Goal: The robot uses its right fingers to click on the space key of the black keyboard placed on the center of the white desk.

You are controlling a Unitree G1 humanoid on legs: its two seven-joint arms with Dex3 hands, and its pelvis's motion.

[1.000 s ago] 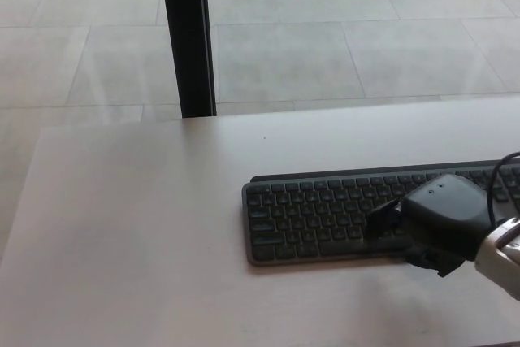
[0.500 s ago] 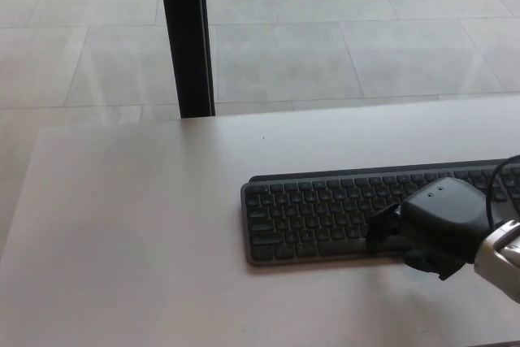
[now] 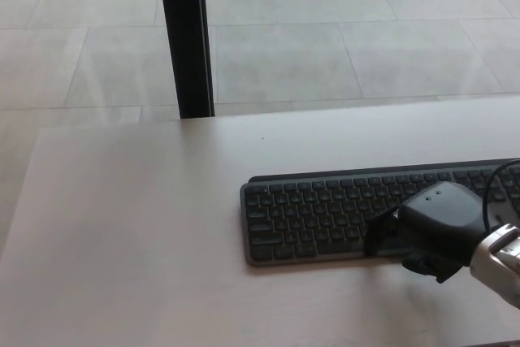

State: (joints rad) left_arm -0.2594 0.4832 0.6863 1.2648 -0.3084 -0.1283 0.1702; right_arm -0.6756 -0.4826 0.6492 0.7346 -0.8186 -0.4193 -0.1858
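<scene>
Lower right of frame: right hand (image 3: 435,229) over the keyboard's (image 3: 325,213) bottom row, keyboard lying right of centre on the white surface (image 3: 138,225). Fingers (image 3: 380,233) holding nothing, spread impossible to tell. Best pressed straight down, briefly, on the long space key only.

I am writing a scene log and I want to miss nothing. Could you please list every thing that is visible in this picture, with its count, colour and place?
keyboard: one, black, lying flat on the desk right of centre, its right end cut off by the picture edge
desk: one, white, filling the lower half of the view
post: one, black, upright behind the far edge of the desk, left of centre
floor: pale grey tiles, beyond the desk
right hand: one, black, over the near row of the keyboard at lower right; finger state unclear
left hand: not in view
</scene>
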